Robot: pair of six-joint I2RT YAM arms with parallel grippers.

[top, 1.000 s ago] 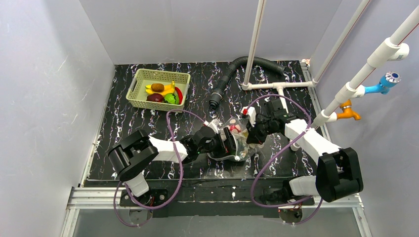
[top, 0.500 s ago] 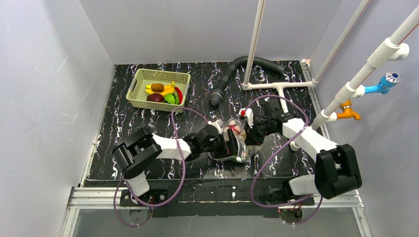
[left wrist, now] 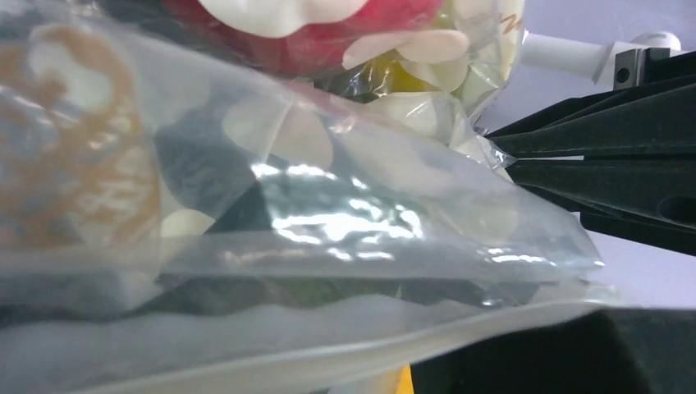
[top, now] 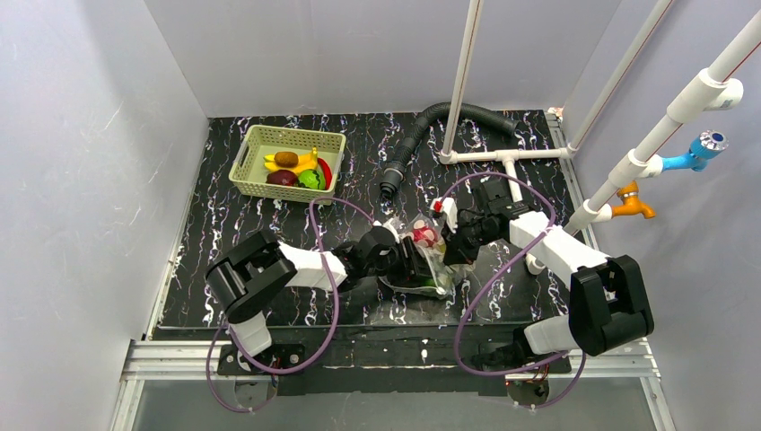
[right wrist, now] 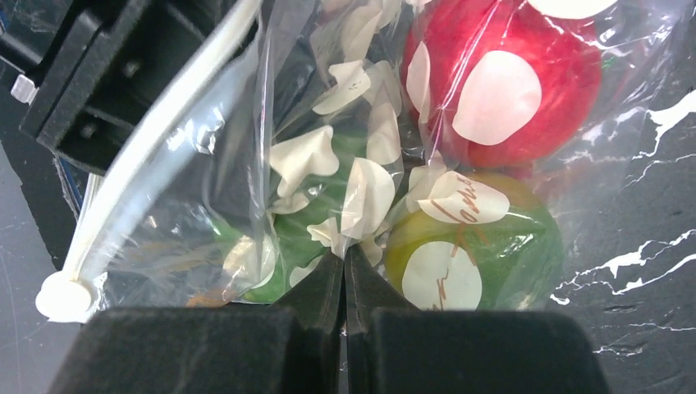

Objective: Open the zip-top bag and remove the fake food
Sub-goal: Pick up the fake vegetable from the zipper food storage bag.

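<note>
Because opening needs opposing pulls, pinched shut on bag [top: 429, 268] film w/ R gripper [right wrist: 345, 275], mid-table btwn arms. Can't tell whether L gripper [top: 413, 260], by zip strip [right wrist: 156, 139], apart or clamped: plastic fills its view. Holds food [right wrist: 501, 74] inside; already unzipped.

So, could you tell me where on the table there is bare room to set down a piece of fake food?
Bare table lies on the left, between the basket and the left arm, and in the strip between basket and hose. The middle is crowded: the left arm and right arm meet at the bag.
</note>
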